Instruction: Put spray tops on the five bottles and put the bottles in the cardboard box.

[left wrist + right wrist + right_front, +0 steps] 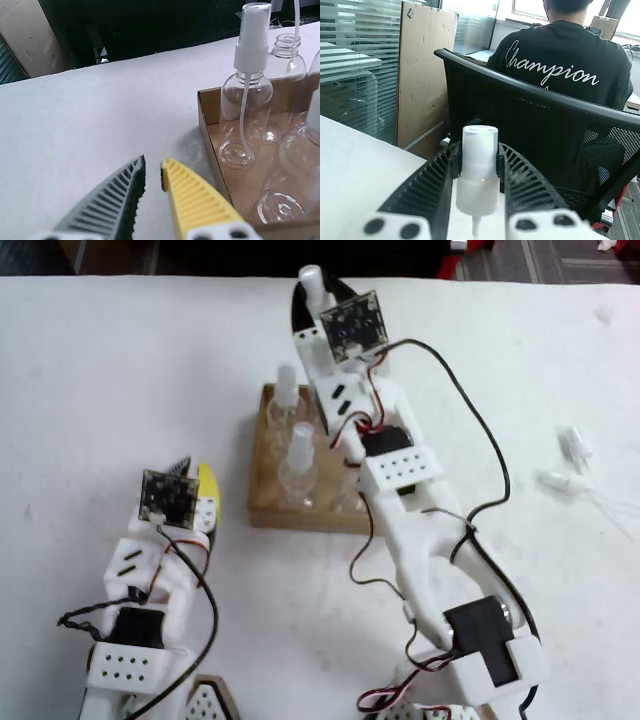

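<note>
The right pincer (478,150) gripped a spray top (478,180) by its fat head, up past the box (262,508); it looked light, hard, slippery, with a bendy tube; the left pincer (152,167), open a crack, held nothing beside the bottles (245,100).

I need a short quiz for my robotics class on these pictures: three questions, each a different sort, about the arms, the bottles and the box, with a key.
1. True or false: the right gripper is shut on a spray top.
2. The bottles stand: A on the bare table; B in the cardboard box; C on a chair.
3. Fill in: one finger of the left gripper is black, the other is ____.
Key: 1 true; 2 B; 3 yellow.
</note>
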`<act>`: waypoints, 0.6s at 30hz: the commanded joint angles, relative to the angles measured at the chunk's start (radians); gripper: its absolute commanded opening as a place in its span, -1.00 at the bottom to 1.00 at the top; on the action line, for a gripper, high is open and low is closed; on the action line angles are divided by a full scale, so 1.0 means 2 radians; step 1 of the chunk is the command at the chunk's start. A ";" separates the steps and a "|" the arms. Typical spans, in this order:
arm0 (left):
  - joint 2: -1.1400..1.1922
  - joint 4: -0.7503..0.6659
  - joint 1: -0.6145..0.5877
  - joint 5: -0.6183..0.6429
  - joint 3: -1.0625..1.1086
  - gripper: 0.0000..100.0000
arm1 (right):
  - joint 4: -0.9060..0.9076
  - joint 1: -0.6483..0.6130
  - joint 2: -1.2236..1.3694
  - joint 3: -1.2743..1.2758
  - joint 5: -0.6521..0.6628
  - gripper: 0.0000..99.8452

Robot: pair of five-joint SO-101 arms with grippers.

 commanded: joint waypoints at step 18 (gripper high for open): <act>-0.006 -0.010 0.000 -0.005 -0.004 -0.88 | -0.013 0.025 -0.023 0.061 -0.115 -0.97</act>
